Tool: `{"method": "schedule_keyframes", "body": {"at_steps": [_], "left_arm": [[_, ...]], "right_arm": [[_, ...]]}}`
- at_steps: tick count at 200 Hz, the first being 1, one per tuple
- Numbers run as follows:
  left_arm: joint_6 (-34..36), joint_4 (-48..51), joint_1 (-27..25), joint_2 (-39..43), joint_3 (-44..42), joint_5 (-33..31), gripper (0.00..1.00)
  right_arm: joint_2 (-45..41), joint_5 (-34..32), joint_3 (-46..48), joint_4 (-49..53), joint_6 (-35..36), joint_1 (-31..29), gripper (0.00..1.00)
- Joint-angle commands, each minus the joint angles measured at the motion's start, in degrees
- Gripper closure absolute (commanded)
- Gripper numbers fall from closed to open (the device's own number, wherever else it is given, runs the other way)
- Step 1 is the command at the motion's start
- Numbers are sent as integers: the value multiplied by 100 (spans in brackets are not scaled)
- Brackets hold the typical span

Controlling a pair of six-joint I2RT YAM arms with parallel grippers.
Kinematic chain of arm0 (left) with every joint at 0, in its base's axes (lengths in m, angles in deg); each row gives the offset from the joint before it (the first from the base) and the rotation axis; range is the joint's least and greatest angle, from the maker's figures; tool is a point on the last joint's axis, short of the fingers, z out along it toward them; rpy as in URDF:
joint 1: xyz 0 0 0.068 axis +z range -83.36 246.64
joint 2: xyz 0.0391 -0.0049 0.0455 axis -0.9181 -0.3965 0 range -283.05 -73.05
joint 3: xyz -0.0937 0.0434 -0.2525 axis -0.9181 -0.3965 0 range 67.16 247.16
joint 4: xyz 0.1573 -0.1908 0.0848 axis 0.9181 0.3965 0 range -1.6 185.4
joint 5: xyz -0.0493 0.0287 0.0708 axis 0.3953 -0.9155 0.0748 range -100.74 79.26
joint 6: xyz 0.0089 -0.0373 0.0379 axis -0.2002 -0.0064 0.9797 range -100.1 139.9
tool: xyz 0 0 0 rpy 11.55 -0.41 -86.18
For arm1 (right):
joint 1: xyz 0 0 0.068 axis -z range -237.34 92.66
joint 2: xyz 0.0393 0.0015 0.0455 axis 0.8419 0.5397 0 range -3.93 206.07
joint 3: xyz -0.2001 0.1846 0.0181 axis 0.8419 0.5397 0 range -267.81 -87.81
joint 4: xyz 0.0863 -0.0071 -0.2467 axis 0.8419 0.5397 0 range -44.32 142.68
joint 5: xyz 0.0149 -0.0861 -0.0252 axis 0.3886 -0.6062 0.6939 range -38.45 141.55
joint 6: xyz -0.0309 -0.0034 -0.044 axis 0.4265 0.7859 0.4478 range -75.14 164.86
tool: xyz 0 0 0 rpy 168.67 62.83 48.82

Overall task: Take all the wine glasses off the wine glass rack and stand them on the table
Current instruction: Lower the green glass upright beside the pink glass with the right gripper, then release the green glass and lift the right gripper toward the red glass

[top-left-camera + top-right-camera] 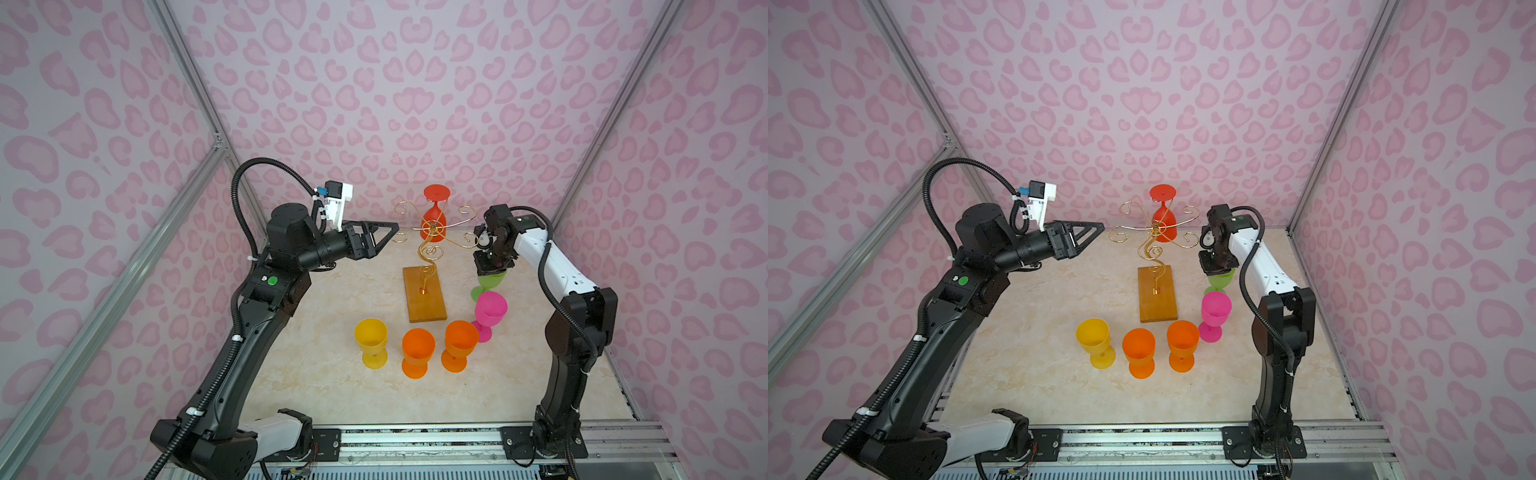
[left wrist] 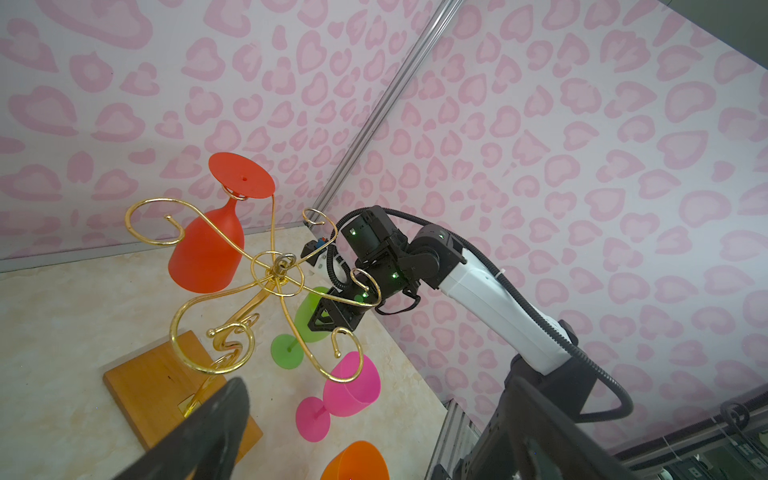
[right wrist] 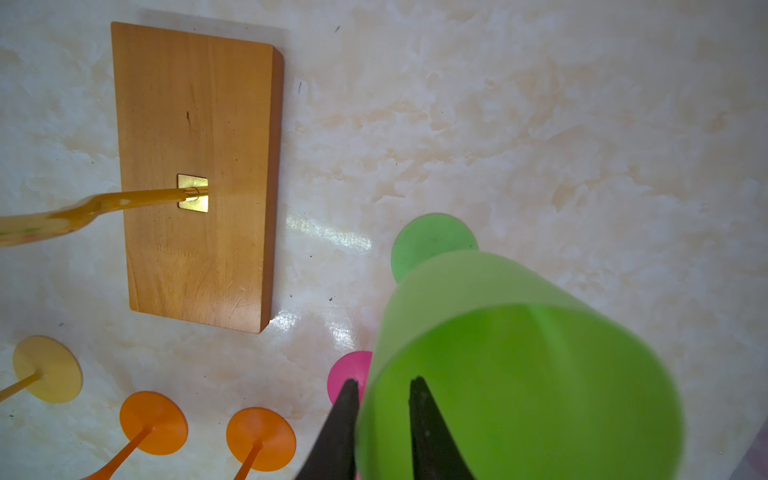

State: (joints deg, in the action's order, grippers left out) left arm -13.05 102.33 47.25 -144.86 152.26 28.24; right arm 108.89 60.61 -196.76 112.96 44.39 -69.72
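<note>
Wine glass rack (image 1: 426, 305): mid-bench (image 1: 332, 395). It holds one red wine glass (image 1: 433, 224), inverted, with its foot caught on a far scroll arm; the left wrist view shows this plainest.
Standing on the bench: yellow glass (image 1: 370, 337), left orange glass (image 1: 417, 347), right orange glass (image 1: 460, 338), pink glass (image 1: 490, 309), green glass (image 3: 519, 374).
Right pincer (image 3: 384, 380): slightly parted astride the green glass's wall, one finger inside the bowl. Only the right wrist view shows this; in both top views the wrist covers it.
Left pincer (image 1: 390, 230): spread wide, holding nothing, just beside the rack's arms.

Pink heart-print walls (image 1: 415, 83), marbled cream tabletop (image 1: 332, 395).
</note>
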Motion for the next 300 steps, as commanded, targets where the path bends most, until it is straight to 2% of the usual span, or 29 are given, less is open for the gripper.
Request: {"method": "schedule_keyframes", "body": {"at_steps": [1, 76, 118, 151, 169, 199, 253, 283, 300], "left_arm": [[156, 108, 5, -14, 16, -189, 2], [280, 329, 48, -73, 51, -814, 2], [213, 136, 55, -1, -49, -959, 2], [-175, -535, 161, 278, -514, -1310, 3], [-479, -887, 356, 338, -738, -1146, 3], [-576, -804, 425, 299, -755, -1229, 3], [-821, -1463, 467, 776, -1484, -1781, 3], [-536, -1290, 466, 887, -1496, -1927, 0], [-354, -1188, 467, 957, -1543, -2122, 2]], "right_arm": [[-70, -23, -12, -22, -83, -10, 75], [-733, 139, 209, -438, -260, 64, 73], [-1479, 330, 807, -894, -533, 297, 73], [-2306, 544, 1328, -1526, -925, 646, 74], [-2820, 674, 1678, -2161, -1190, 783, 73], [-3384, 1305, 1792, -2970, -1659, 934, 71], [-3454, 2169, 1830, -4427, -2360, 929, 67], [-3040, 2384, 1573, -4937, -2558, 817, 67], [-2652, 2455, 1234, -4997, -2598, 718, 67]]}}
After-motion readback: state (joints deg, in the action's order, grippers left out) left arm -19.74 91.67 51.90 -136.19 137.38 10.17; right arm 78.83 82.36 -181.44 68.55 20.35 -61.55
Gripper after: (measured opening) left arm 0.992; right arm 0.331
